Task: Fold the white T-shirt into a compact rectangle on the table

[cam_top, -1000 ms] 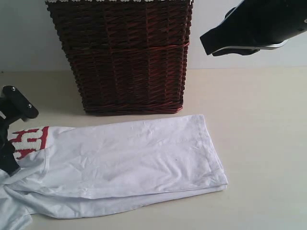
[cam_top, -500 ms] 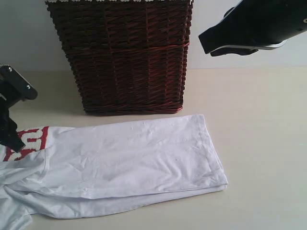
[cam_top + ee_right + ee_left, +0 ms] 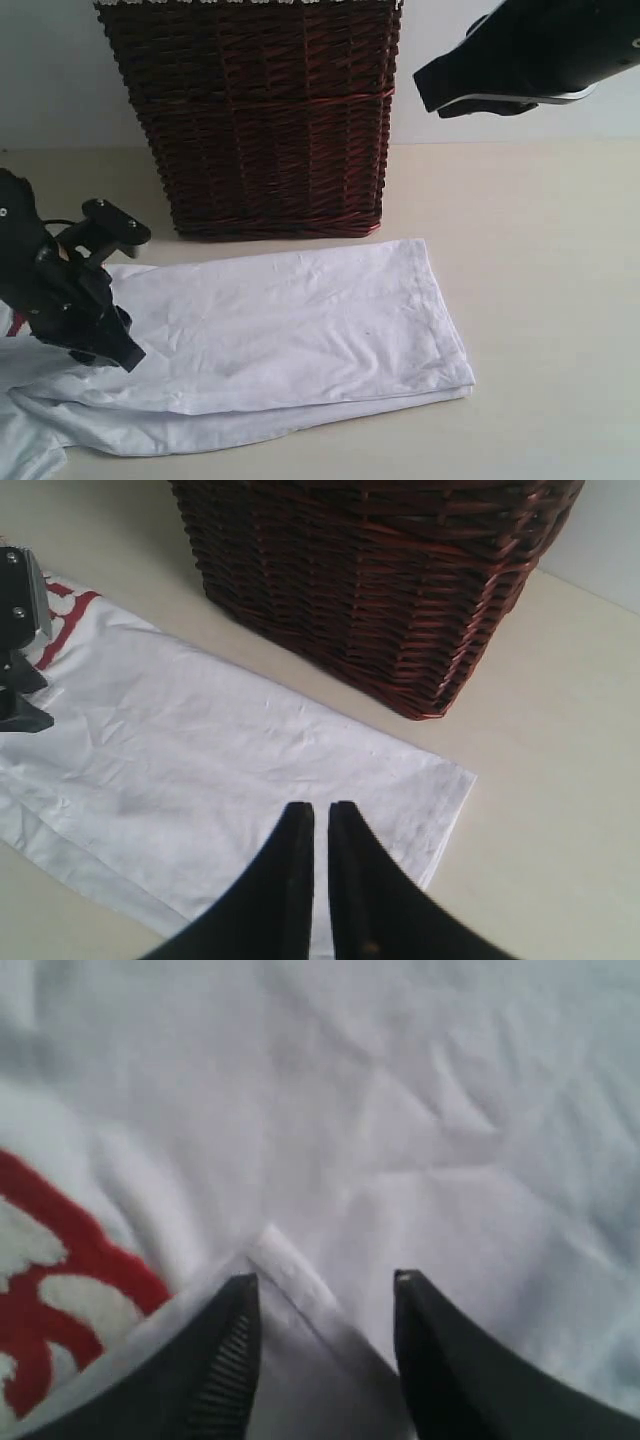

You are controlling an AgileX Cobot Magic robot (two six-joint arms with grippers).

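Note:
The white T-shirt (image 3: 300,320) lies folded into a long band on the table (image 3: 540,300), in front of the basket. My left gripper (image 3: 105,340) is low over the shirt's left end, covering the lettering in the exterior view. In the left wrist view its jaws (image 3: 322,1280) stand apart, with a hemmed corner of cloth (image 3: 300,1280) lying between them and red lettering (image 3: 60,1260) beside one finger. My right gripper (image 3: 318,805) hangs high above the shirt's right end (image 3: 200,750), shut and holding nothing.
A dark brown wicker basket (image 3: 260,120) stands right behind the shirt, close to its back edge. The right arm (image 3: 520,55) hovers at the upper right. Bare table runs to the right of the shirt and along the front.
My left arm has swung right from the table's left edge and come down over the shirt's left end, hiding the red lettering. The right arm has stayed put.

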